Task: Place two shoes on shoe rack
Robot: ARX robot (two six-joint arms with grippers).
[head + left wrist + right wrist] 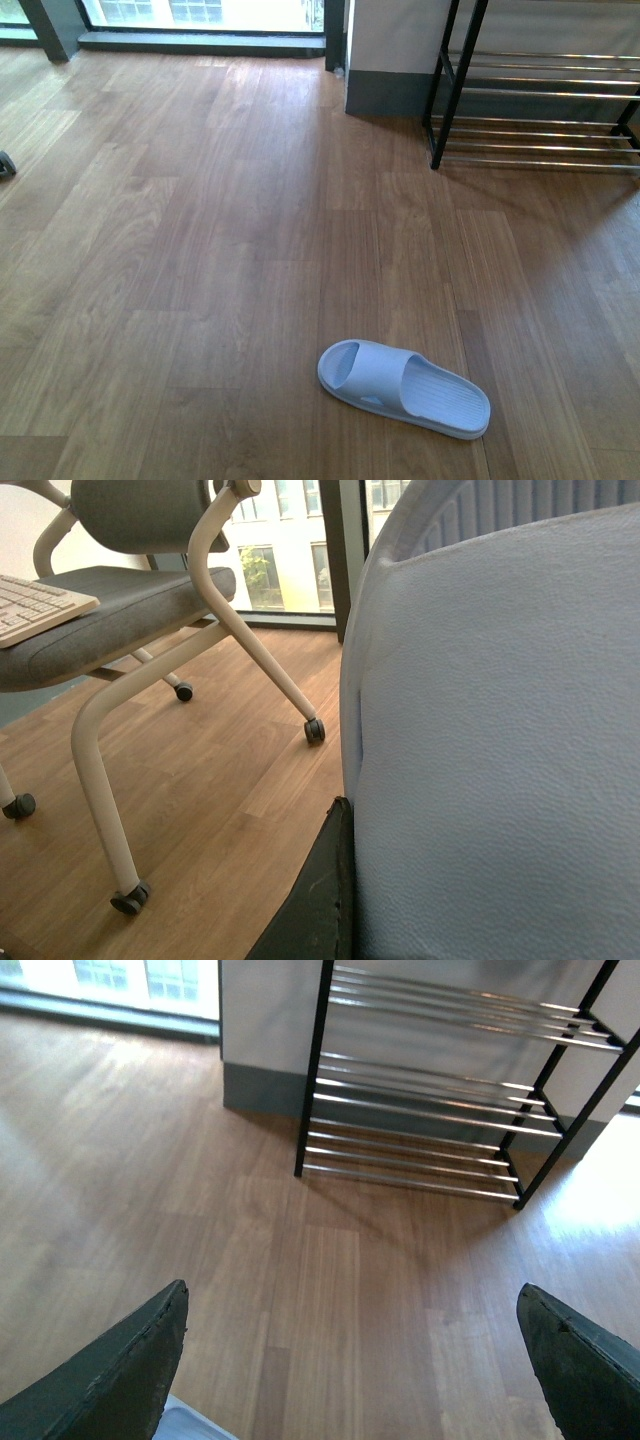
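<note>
Slipper (404,388), probably light, bendy foam, lies low centre in the front view, well apart from the rack (540,110) at upper right; best taken by the strap. Right gripper (350,1292) is still short of it, fingers spread wide. Left gripper (328,890) touches a second slipper (500,760); whether it grips, I cannot tell.

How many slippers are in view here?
2. One slipper lies on the floor short of the shoe rack; the other slipper fills the left wrist view, apparently gripped.

Right hand (350,1290) — fingers (130,1370) spread wide, left hand (325,890) gripping slipper (500,760)
</note>
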